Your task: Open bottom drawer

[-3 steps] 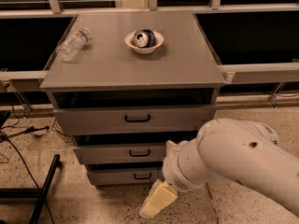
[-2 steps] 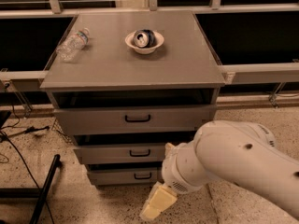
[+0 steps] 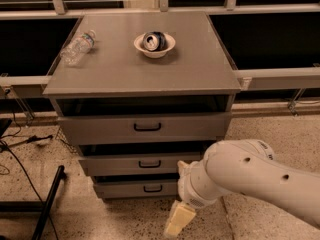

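Observation:
The grey cabinet (image 3: 140,79) has three stacked drawer fronts. The bottom drawer (image 3: 130,189) is the narrowest and lowest, with a small black loop handle (image 3: 152,188), and it sits near the floor. My gripper (image 3: 179,221) hangs at the end of the white arm (image 3: 250,179), just below and to the right of the bottom drawer's handle and close to the floor. It is apart from the handle. The arm hides the right ends of the lower two drawers.
On the cabinet top are a white bowl (image 3: 154,45) holding a can and a clear plastic bottle (image 3: 77,46) lying at the left. The top drawer (image 3: 145,128) and middle drawer (image 3: 142,164) are above. A black stand leg (image 3: 49,204) and cables lie on the floor at left.
The arm has sunk a little, and the gripper has shifted slightly to the right and down, staying in front of the bottom drawer. The drawers have not moved.

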Action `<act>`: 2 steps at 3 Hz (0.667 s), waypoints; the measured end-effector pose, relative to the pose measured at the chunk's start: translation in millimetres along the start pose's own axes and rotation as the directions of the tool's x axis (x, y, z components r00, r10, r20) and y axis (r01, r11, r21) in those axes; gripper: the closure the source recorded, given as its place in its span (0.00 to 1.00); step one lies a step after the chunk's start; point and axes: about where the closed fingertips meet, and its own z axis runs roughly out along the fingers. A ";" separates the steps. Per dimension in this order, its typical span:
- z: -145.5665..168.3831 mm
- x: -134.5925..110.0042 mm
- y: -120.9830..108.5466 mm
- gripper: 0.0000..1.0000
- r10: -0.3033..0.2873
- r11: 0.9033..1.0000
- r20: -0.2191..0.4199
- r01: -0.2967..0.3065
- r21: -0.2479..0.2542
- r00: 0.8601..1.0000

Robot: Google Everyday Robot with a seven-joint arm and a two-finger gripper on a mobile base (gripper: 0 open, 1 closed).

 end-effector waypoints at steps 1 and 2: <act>50.4 39.3 -30.4 0.00 -0.080 0.997 0.024 0.080 0.008 0.996; 93.9 67.8 -47.3 0.00 -0.092 0.996 0.067 0.093 -0.008 0.994</act>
